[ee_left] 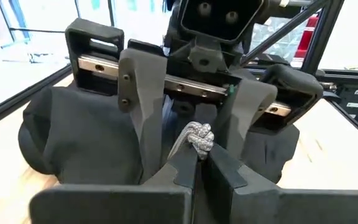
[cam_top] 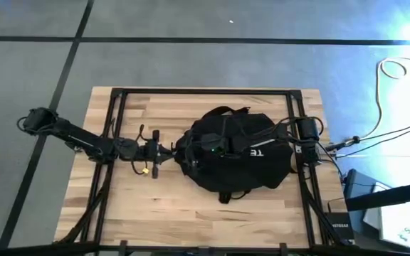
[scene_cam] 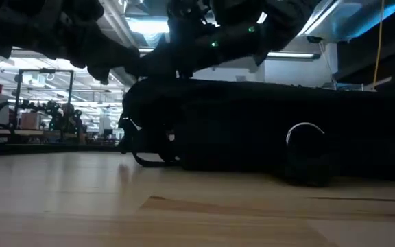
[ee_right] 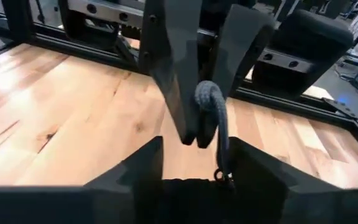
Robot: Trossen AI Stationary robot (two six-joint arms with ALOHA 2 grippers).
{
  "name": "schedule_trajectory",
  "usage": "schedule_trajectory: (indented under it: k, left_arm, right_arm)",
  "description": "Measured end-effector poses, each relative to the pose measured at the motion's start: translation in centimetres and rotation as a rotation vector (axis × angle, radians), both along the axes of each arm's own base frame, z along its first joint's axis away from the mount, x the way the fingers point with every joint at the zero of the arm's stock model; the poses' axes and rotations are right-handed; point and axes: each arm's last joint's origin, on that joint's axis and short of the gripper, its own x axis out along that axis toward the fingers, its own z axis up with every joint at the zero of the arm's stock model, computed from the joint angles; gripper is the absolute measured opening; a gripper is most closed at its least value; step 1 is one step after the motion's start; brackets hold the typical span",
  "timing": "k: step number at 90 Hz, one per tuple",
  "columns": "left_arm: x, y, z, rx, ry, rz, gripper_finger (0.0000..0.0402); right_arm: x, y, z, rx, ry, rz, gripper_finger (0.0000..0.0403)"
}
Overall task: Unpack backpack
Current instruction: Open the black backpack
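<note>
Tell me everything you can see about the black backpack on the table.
The backpack is large, rounded, black fabric, lying flat on the middle of the table with straps spilling around it and white lettering, partly showing, on top. The left hand is shut on its grey cord pull; the right hand is open just beside that pull.

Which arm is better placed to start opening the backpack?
Left. The left gripper is shut on the grey pull cord at the backpack's left side, so it could probably just pull. The right gripper faces it, open and holding nothing.
</note>
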Motion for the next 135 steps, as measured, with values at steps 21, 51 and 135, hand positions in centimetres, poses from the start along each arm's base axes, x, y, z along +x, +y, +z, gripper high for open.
schedule_trajectory:
  k: [21,51,135]
  left_arm:
    - [0.0,0.0,0.0,0.0,0.002,0.0,0.0001]
    - [0.0,-0.1,-0.1,-0.022,0.01,-0.037,0.0009]
    - [-0.8,0.3,-2.1,0.034,0.22,0.102,0.028]
  right_arm:
    - [0.0,-0.4,0.0,-0.004,-0.002,-0.01,0.0059]
    - [0.0,-0.9,0.0,0.025,0.002,-0.03,0.0002]
    - [-0.1,-0.7,-0.3,0.036,0.032,0.0,0.0]
